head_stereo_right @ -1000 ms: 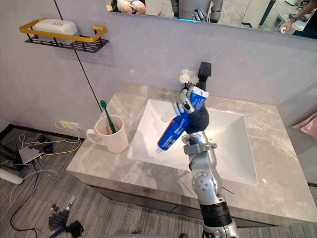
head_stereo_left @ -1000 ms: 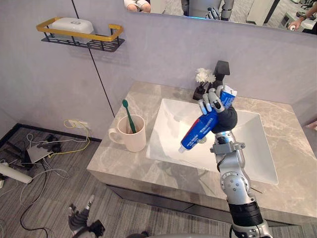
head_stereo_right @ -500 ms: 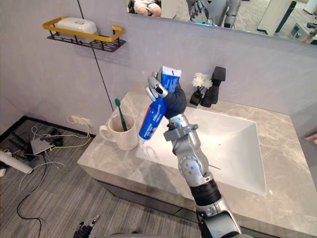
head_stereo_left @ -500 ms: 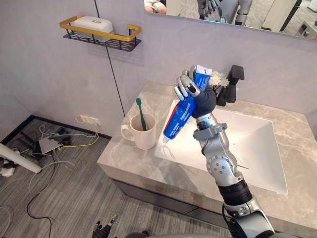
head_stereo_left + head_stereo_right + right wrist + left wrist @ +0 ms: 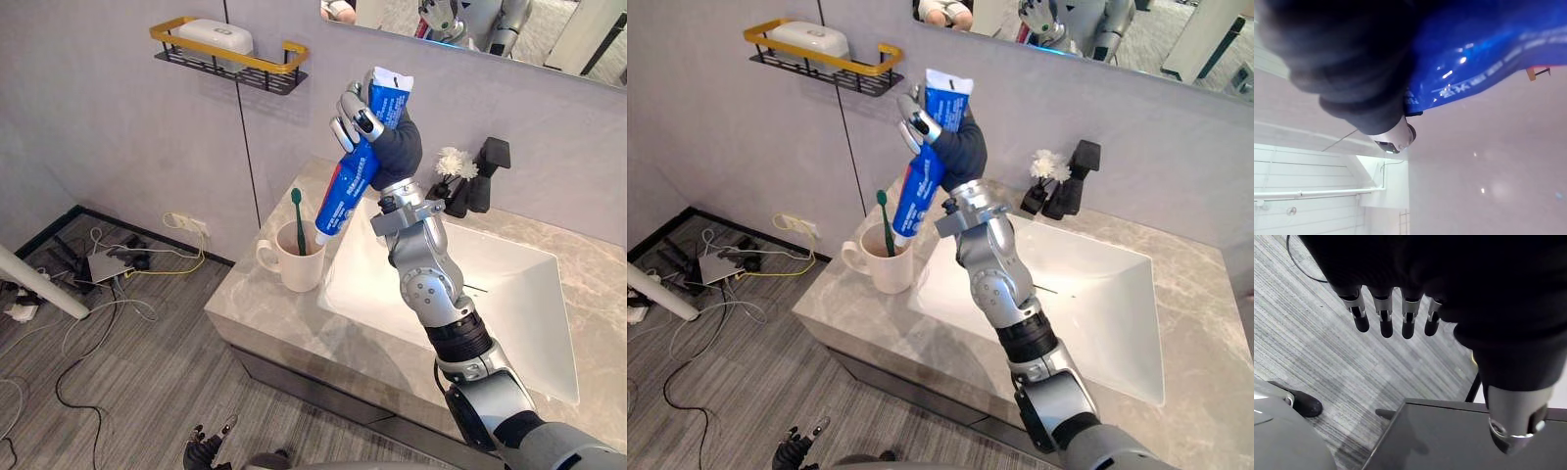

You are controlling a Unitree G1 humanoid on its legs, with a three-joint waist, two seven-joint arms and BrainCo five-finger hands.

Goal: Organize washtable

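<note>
Grey marble washtable point(image 5: 257, 305) runs across the frame, white rect. sink point(image 5: 509, 294) sunk in its middle, mirror point(image 5: 549, 29) along the wall above. Up on the wall to the left: black wire shelf w/ gold rail point(image 5: 227, 61), white soap box point(image 5: 216, 34) sitting in it.

R hand point(image 5: 394, 147) is raised high over the table's left end, fingers and thumb wrapped tight round the blue toothpaste tube point(image 5: 348, 191). Tube's tilted, crimped white end up, cap end down, and that cap hangs right over the mouth of the cream mug point(image 5: 304, 269). Can't tell if cap touches the rim. Mug stands on the marble just left of the sink, handle pointing away from the basin, green toothbrush point(image 5: 297, 211) upright inside, bristles up, v. near the tube's cap.

Back edge of the sink: black faucet point(image 5: 487, 174), small bunch of white flowers point(image 5: 453, 162) just beside it.

L hand point(image 5: 1400, 274) hangs low over the grey plank floor point(image 5: 1312, 347), fingers straight and relaxed, holding nothing.
</note>
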